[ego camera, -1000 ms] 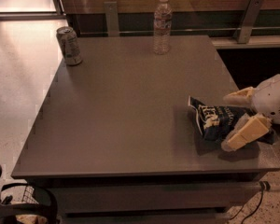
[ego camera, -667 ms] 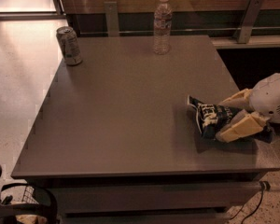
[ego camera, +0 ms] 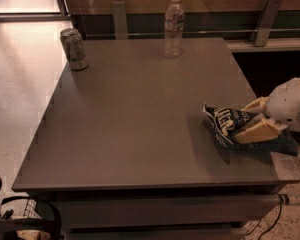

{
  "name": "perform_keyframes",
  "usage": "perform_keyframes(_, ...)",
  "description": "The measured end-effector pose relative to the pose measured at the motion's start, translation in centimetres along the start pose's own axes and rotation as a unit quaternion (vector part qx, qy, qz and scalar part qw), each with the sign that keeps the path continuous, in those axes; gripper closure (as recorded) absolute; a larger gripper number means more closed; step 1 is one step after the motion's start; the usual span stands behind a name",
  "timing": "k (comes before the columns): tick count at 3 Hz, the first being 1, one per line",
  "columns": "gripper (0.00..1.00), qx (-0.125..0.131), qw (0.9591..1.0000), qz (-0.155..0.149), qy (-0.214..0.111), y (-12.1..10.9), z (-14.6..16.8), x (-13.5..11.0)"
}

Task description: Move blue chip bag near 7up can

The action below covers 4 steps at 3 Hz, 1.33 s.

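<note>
The blue chip bag [ego camera: 229, 125] lies crumpled near the table's right front edge, dark navy with white lettering. My gripper [ego camera: 246, 121] reaches in from the right, its two cream fingers closed on the bag's right half, one finger above and one below. The 7up can [ego camera: 74, 49] stands upright at the far left corner of the table, well away from the bag.
A clear plastic water bottle [ego camera: 173, 27] stands at the table's back edge, centre. The grey table [ego camera: 135, 114] has a wall rail with metal brackets behind it. Light floor lies to the left; a dark wheeled base part shows at bottom left.
The gripper's lower finger has moved up, and the fingers have closed in on the bag. The bag has stayed in about the same place.
</note>
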<state>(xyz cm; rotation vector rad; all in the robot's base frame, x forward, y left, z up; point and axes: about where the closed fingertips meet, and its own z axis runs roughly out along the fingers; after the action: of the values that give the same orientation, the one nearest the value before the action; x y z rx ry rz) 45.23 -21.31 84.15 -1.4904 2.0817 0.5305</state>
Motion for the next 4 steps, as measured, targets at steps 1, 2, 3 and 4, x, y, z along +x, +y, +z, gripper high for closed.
perform_keyframes(1, 1.00, -0.001, 1.0000, -0.001, 0.000, 0.1, 0.1, -0.1)
perform_keyframes(2, 1.00, 0.009, 0.9996, -0.023, 0.010, 0.0, -0.5, -2.9)
perform_keyframes(3, 1.00, 0.022, 0.9979, -0.055, 0.024, -0.7, -1.4, -7.4)
perform_keyframes(4, 1.00, 0.040, 0.9958, -0.081, 0.015, -2.3, -1.6, -12.8)
